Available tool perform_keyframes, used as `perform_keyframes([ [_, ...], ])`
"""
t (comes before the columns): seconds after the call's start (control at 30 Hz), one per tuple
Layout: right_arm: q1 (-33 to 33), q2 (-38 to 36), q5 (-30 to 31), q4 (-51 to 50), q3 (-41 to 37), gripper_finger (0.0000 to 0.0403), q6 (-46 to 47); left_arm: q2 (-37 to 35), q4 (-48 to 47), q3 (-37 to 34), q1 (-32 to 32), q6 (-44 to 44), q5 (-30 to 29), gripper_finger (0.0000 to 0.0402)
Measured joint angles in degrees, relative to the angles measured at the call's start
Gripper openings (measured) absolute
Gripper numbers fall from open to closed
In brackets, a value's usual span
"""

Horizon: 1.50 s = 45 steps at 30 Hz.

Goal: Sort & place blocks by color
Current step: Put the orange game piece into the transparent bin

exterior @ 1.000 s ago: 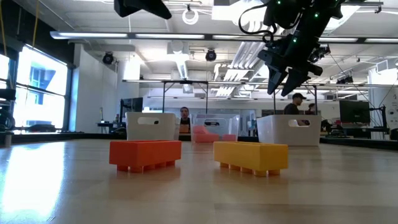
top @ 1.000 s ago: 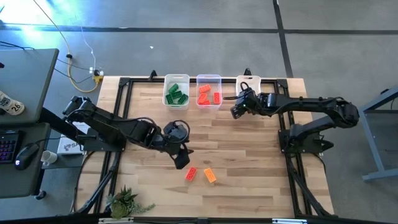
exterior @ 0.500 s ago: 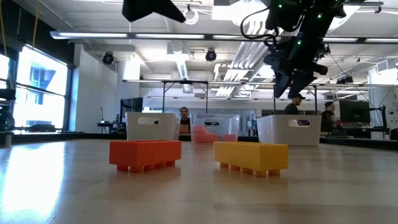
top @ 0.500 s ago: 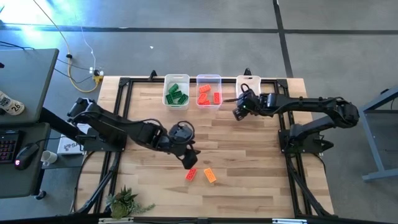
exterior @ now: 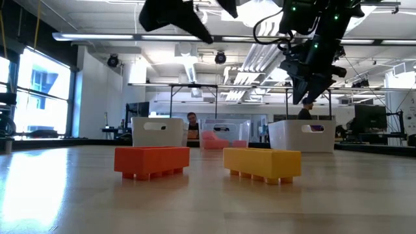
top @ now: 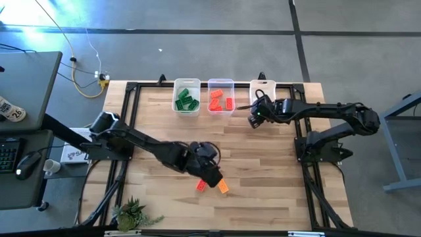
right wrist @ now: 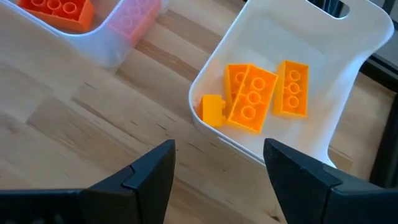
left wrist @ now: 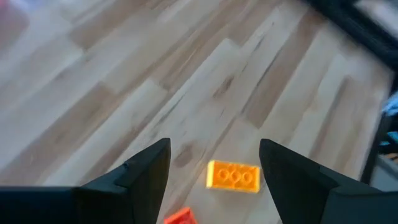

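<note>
On pale wood table (top: 263, 164) — red block (top: 202, 185), orange block (top: 223, 187) — both grippers' jaws open, empty.

My left gripper (top: 212, 176) over red block (top: 201, 185) and orange block (top: 223, 186), mid-table. My right gripper (top: 253, 118) beside white bin (top: 262, 88). Green bin (top: 187, 97), red bin (top: 221, 97) alongside.

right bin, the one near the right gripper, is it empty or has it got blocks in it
Not empty. The right bin holds several orange blocks lying partly heaped on its floor, seen in the right wrist view; the open right gripper hangs empty beside it.
</note>
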Motion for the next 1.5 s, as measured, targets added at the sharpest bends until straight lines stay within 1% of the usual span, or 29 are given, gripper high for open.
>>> perform_keyframes([
  [0.2,0.0,0.0,0.4,-0.6,0.0,0.0233,0.0,3.5,-2.5,0.6,-2.3,-6.9,-0.9,0.0234],
  [0.3,0.0,0.0,0.4,-0.7,0.0,0.0233,0.0,4.5,-6.1,0.4,-3.4,-10.7,-1.8,0.0234],
  [0.47,0.0,0.0,0.4,-0.7,0.0,0.0233,0.0,5.6,-7.1,0.6,-5.3,-15.3,-4.3,0.0234],
  [0.57,0.0,0.0,0.4,-0.8,0.0,0.0233,0.8,6.5,-7.8,0.4,-6.3,-17.7,-4.5,0.0234],
  [0.63,0.0,0.0,0.3,-0.8,0.0,0.0233,1.5,7.6,-6.6,0.6,-6.9,-18.8,-4.5,0.0234],
  [0.93,0.0,0.0,0.0,-1.8,0.0,0.0233,2.8,12.6,-7.2,0.5,-8.4,-22.0,-3.4,0.0234],
  [1.33,0.0,0.1,-0.8,-2.3,0.0,0.0233,3.9,15.0,-7.5,0.6,-8.7,-22.7,-4.0,0.0234],
  [1.43,0.0,0.1,-0.8,-2.3,0.0,0.0233,4.3,15.9,-9.5,0.3,-9.0,-23.9,-3.5,0.0234],
  [1.5,0.0,0.1,-0.8,-2.4,0.0,0.0233,4.3,16.6,-7.9,0.6,-9.1,-24.6,-3.0,0.0234],
])
